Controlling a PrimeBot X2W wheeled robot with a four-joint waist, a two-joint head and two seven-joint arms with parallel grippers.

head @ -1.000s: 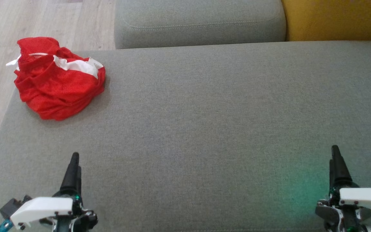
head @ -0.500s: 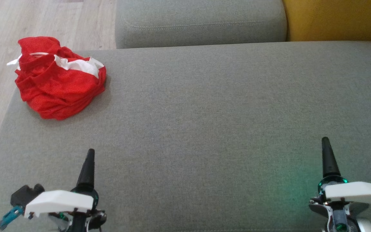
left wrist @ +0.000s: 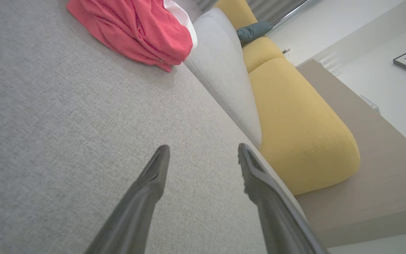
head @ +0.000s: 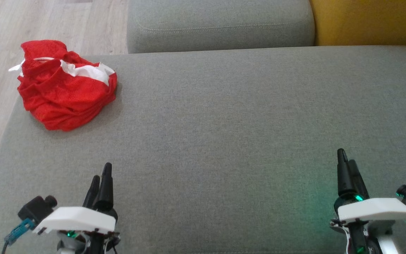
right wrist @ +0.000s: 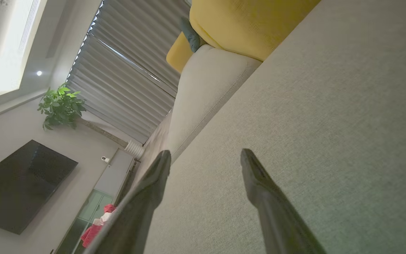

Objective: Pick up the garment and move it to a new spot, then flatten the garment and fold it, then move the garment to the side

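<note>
Nothing's done yet tbh: the garment (head: 65, 88) is lying crumpled on the sofa (head: 224, 116), left hand (head: 102, 171) and right hand (head: 346, 157) are being held spread, empty, well away.

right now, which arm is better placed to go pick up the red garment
Left. The crumpled red garment lies at the far left corner of the grey cushion, ahead of the open left gripper. The right gripper, also open, is far across the cushion.
</note>
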